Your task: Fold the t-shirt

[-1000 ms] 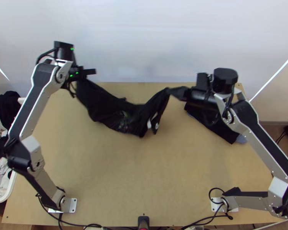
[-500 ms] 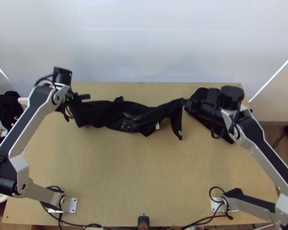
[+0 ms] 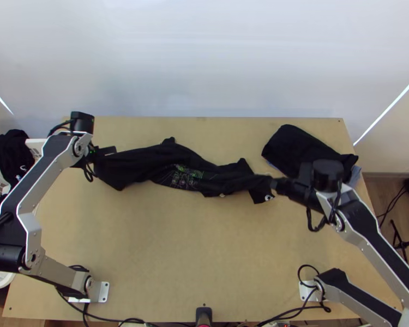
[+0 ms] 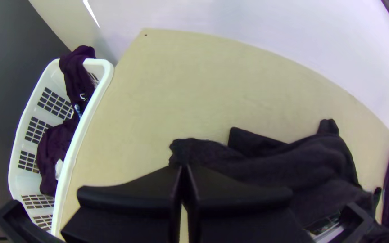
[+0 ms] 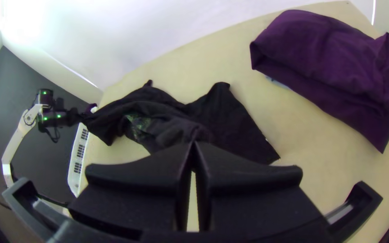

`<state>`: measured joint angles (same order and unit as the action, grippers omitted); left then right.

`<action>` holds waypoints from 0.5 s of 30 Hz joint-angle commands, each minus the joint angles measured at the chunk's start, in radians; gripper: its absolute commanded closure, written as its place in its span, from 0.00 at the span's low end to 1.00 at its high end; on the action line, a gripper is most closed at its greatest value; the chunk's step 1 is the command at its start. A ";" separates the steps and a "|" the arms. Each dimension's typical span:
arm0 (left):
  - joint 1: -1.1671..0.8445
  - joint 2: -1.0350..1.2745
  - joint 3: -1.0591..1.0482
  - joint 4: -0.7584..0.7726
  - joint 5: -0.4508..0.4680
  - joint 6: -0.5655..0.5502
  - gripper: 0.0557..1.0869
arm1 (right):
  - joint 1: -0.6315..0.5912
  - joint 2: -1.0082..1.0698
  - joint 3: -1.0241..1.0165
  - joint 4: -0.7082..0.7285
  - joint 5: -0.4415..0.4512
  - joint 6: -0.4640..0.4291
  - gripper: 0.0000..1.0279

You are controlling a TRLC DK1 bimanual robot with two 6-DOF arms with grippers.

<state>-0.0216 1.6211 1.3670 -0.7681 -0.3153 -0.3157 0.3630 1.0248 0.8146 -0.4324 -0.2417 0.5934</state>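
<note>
T-shirt (image 3: pixel 189 170) bunched lengthwise across top view's upper middle, left gripper (image 4: pixel 183 167) and right gripper (image 5: pixel 194 145) each pinched closed on an end; best draw evenly apart, gently, easing creases before laying flat.

text, labels: none legible | brands, numbers, signs: none legible

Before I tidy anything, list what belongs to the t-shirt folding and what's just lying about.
In the job:
- black t-shirt, bunched lengthwise across the table
- left hand, shut on one end
- right hand, shut on it towards the other

Lying about:
- dark cloth bundle, far right of table
- white basket with clothes, left
</note>
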 commanded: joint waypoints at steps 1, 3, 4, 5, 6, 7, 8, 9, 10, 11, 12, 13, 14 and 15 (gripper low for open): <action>0.055 0.052 0.040 0.046 -0.002 0.030 0.97 | 0.019 -0.077 -0.114 -0.048 0.028 -0.060 0.97; 0.046 0.054 0.053 0.041 0.008 0.058 0.97 | 0.031 -0.094 -0.120 -0.040 0.028 -0.070 0.97; 0.038 0.052 0.055 0.035 0.022 0.083 0.97 | 0.033 -0.097 -0.120 -0.035 0.028 -0.078 0.97; 0.026 0.046 0.053 0.032 0.030 0.104 0.97 | 0.033 -0.100 -0.120 -0.029 0.028 -0.083 0.97; 0.014 0.040 0.053 0.032 0.032 0.124 0.97 | 0.033 -0.101 -0.120 -0.025 0.028 -0.084 0.97; 0.002 0.034 0.052 0.032 0.041 0.133 0.97 | 0.033 -0.103 -0.117 -0.023 0.028 -0.089 0.97; 0.000 0.028 0.049 0.033 0.053 0.135 0.97 | 0.034 -0.104 -0.117 -0.023 0.027 -0.101 0.97; 0.000 0.025 0.049 0.035 0.073 0.135 0.97 | 0.037 -0.112 -0.118 -0.023 0.028 -0.113 0.97; 0.000 0.023 0.047 0.043 0.085 0.133 0.97 | 0.039 -0.120 -0.120 -0.023 0.027 -0.124 0.97; 0.008 0.025 0.046 0.064 0.085 0.119 0.96 | 0.039 -0.127 -0.123 -0.023 0.028 -0.130 0.97; 0.014 0.031 0.043 0.095 0.085 0.112 0.96 | 0.039 -0.135 -0.124 -0.023 0.028 -0.135 0.97; 0.022 0.042 0.040 0.135 0.087 0.109 0.96 | 0.039 -0.143 -0.126 -0.023 0.028 -0.135 0.97; 0.028 0.057 0.041 0.178 0.087 0.101 0.96 | 0.039 -0.150 -0.127 -0.023 0.028 -0.133 0.97; 0.034 0.079 0.049 0.216 0.090 0.093 0.96 | 0.039 -0.157 -0.129 -0.023 0.027 -0.132 0.97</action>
<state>-0.0067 1.6543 1.4094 -0.6903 -0.2539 -0.2089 0.3965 0.9112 0.7017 -0.4576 -0.2161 0.4843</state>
